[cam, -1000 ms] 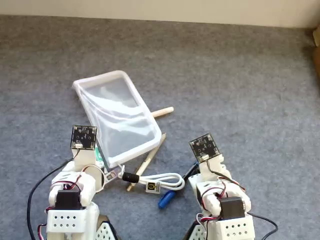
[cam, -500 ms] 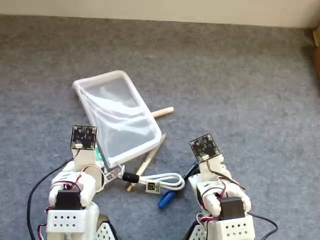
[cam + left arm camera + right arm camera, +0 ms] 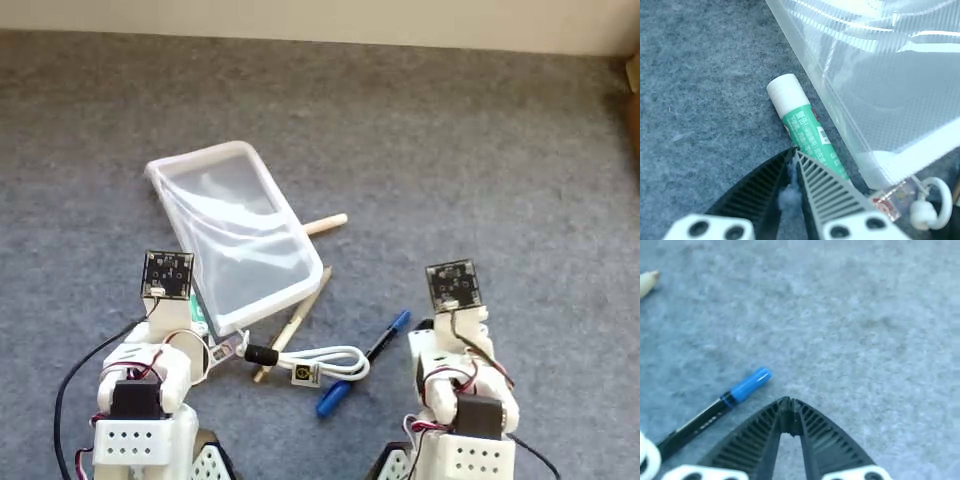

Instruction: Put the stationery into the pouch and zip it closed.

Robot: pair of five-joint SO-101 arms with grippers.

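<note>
The room light is soft and even, fairly bright, and it seems to fall from above on the grey tabletop (image 3: 480, 150). Shadows are weak: only a thin dark line lies under the edge of the pouch (image 3: 240, 235) and along the white cable (image 3: 325, 358). The clear plastic of the pouch throws white glare in stripes, strongest in the left wrist view.

A small robotics test setup; whether lab or home cannot be told. 2 white plastic arms, the left arm (image 3: 148, 395) and right arm (image 3: 462, 410), trail bare wires (image 3: 72, 385) at a worktop (image 3: 500, 150) covered in grey carpet-like felt, with a pale wall (image 3: 300, 18) behind.
</note>
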